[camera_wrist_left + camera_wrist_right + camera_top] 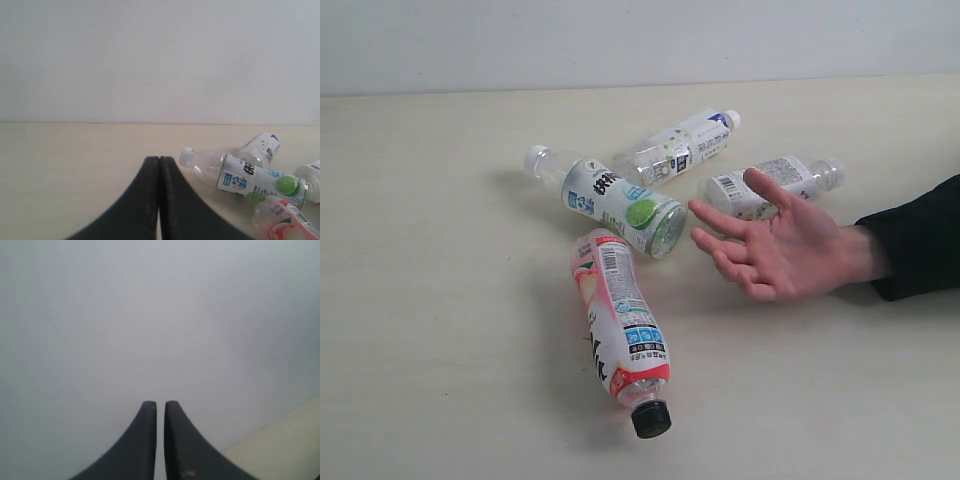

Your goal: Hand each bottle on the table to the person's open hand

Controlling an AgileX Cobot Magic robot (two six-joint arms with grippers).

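Observation:
All the bottles lie on their sides on the table [440, 300]. The black-capped, pink-red labelled bottle [620, 330] is nearest the front. Behind it lies the green-lime labelled bottle [615, 200], then a white-labelled bottle [685, 145]. Another white-labelled bottle [765, 185] is partly hidden by the person's open hand [780, 245], which is held palm up at the right. Neither gripper shows in the exterior view. My left gripper [159, 160] is shut and empty, well above the table, with the green-lime bottle [250, 180] a little way off to one side. My right gripper [160, 405] is shut and empty, facing a wall.
A black sleeve [920, 235] reaches in from the right edge. A pale grey wall [620, 40] stands behind the table. In the right wrist view only a corner of the table [285, 450] shows.

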